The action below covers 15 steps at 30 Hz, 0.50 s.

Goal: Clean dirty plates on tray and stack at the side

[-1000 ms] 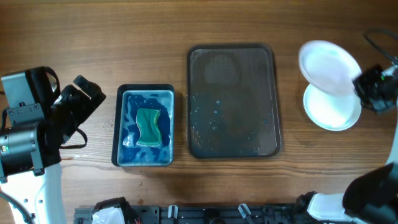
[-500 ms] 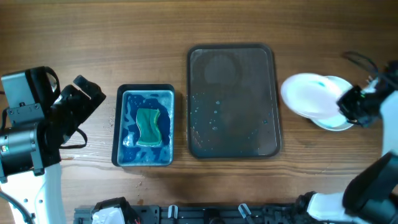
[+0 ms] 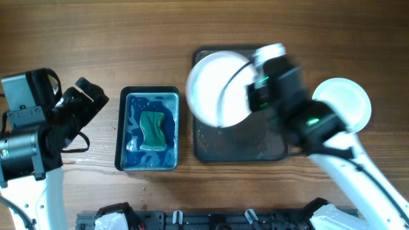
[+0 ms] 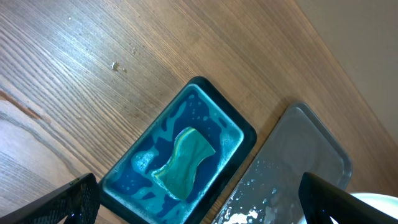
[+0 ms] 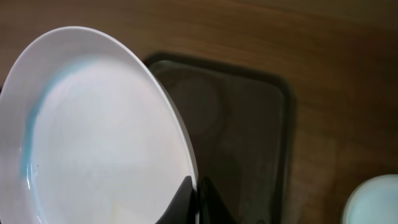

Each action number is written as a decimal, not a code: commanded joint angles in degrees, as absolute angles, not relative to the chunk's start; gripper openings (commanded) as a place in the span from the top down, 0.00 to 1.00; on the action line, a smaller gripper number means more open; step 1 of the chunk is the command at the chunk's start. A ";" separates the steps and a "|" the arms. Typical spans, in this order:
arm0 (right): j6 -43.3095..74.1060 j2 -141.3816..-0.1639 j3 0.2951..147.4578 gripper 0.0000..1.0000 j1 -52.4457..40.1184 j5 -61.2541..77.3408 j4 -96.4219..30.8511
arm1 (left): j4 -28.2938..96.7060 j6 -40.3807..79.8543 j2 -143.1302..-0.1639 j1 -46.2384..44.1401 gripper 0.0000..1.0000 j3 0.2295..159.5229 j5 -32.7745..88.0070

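Wood counter (image 3: 96,38) is shown overhead bearing a tray (image 3: 255,137), a basin (image 3: 150,90) and a side plate (image 3: 348,105) at right. From the left wrist, the left tool (image 4: 200,194) is seen spread, empty. From the right wrist and overhead, the held plate (image 5: 93,137) is seen pinched at its rim by the right tool (image 5: 191,196), above the tray.

A: Wooden counter (image 3: 96,32), what directly on it?
B: Left, a blue tub (image 3: 148,91); just beside it, centre, a dark wet tray (image 3: 223,144).
A: And right of the tray?
B: One white plate (image 3: 348,102), flat on the wood, near the tray's right edge.
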<state>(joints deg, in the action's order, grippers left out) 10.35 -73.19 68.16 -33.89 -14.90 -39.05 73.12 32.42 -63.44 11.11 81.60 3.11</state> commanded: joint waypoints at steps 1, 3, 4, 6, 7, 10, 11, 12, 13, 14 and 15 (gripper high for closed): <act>6.13 -77.49 68.66 0.96 -45.45 -36.64 -37.04 | 72.95 32.34 -63.55 11.53 0.00 82.26 3.99; 2.26 -79.94 68.66 0.96 -50.35 -38.65 -33.82 | 72.95 32.34 -63.55 11.53 0.00 82.26 4.01; 1.10 -80.93 68.66 0.96 -52.36 -38.68 -32.27 | 72.95 32.34 -63.55 11.53 0.00 82.26 4.01; -0.08 -82.98 68.66 0.96 -56.12 -40.62 -28.75 | 72.95 32.34 -63.55 11.53 0.00 82.26 3.99; -0.10 -84.03 68.66 0.96 -57.80 -42.74 -26.65 | 72.95 32.34 -63.55 11.53 0.00 82.26 3.99; -4.86 -87.29 68.66 0.96 -61.91 -49.98 -19.05 | 72.95 32.34 -63.55 11.53 0.00 82.26 4.01; -7.27 -88.42 68.66 0.96 -63.16 -53.04 -16.12 | 72.95 32.34 -63.55 11.53 0.00 82.26 4.01; -9.58 -89.49 68.66 0.96 -64.38 -56.27 -13.13 | 72.95 32.34 -63.55 11.53 0.00 82.26 3.99; -11.57 -90.24 68.66 0.96 -65.25 -58.67 -10.79 | 72.95 32.34 -63.55 11.53 0.00 82.26 3.99; -14.57 -91.15 68.66 0.96 -66.30 -61.23 -7.77 | 72.95 32.34 -63.55 11.53 0.00 82.26 4.01; -18.48 -92.20 68.66 0.96 -67.51 -64.12 -4.10 | 72.95 32.34 -63.55 11.53 0.00 82.26 4.01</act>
